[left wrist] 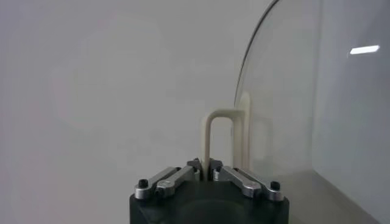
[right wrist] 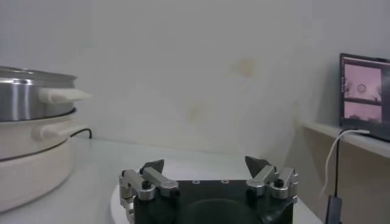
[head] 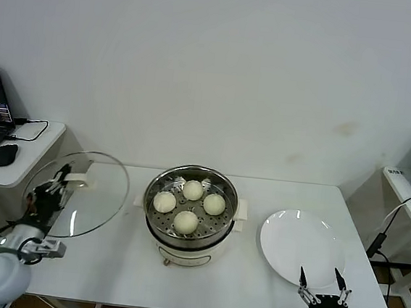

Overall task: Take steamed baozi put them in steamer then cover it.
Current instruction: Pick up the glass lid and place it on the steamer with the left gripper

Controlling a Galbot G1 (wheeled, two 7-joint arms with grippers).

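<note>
Four steamed baozi [head: 189, 205] are sitting in the steamer [head: 188, 234] at table centre. The left gripper [head: 58, 183] is clamping the glass lid [head: 92, 201] handle, left. The right gripper [head: 321, 291] is hovering, jaws apart, near the white plate [head: 295, 244].

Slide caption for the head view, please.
Four baozi in steamer; left pincer holds glass lid aloft, right pincer open by plate.

The head view looks down over the whole tabletop [head: 129, 263]; both wrist views sit low, close behind their end effectors, the right sharing the steamer [head: 190, 212] [right wrist: 30, 131].
</note>
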